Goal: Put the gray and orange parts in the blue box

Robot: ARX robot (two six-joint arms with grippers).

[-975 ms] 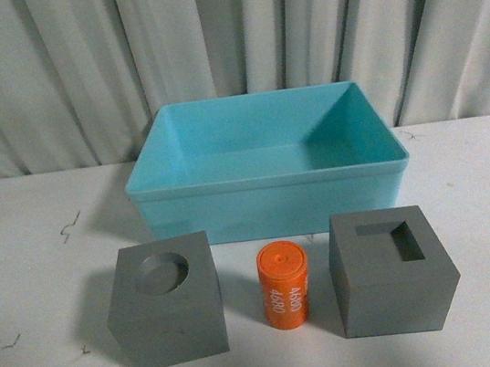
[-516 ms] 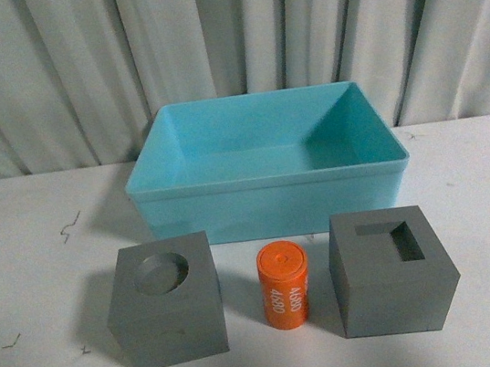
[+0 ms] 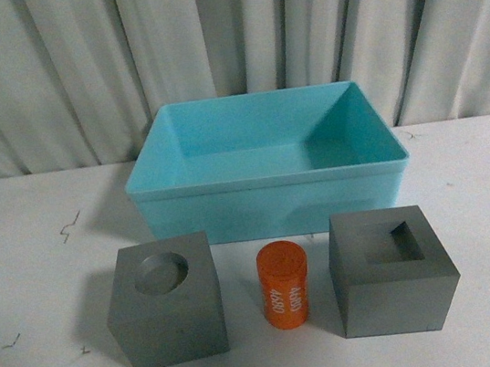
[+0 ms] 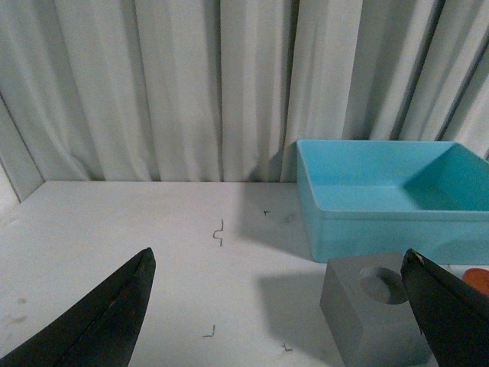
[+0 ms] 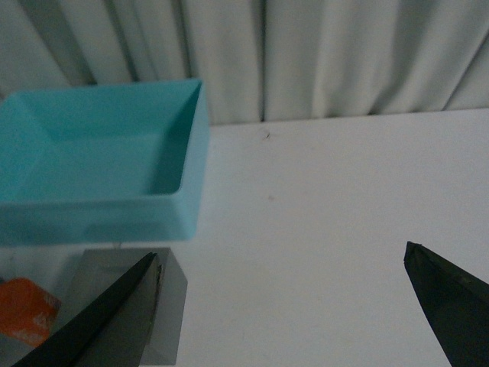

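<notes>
Front view looks over a white table [image 3: 37, 270] with a pale, pleated curtain [image 3: 71, 71] hanging close behind it across the whole width. On the left part of the surface there are a few small dark marks [image 3: 69, 226], and the white top looks a little scuffed.

Going from left to right along the near row, first stands the gray cube with a round recess [image 3: 166, 306], the recess facing up. Just beside it, but not touching, the orange cylinder [image 3: 284, 286] stands upright, with white digits on its side. Then comes the gray cube with a rectangular recess [image 3: 393, 277], also apart from the cylinder. All three rest on the table in front of the blue box [image 3: 268, 180]. The box stands behind them, near the curtain, with its long side toward the camera, and I see nothing inside it.

Neither arm shows in this view. In the left wrist view the left gripper [image 4: 276, 252] hangs over the table with its two dark jaws spread wide and nothing between them; the cube with the round recess and the box lie beyond it. In the right wrist view, which is somewhat blurred, the right gripper [image 5: 283, 251] also has its jaws far apart and holds nothing, above bare white table beside the box.
</notes>
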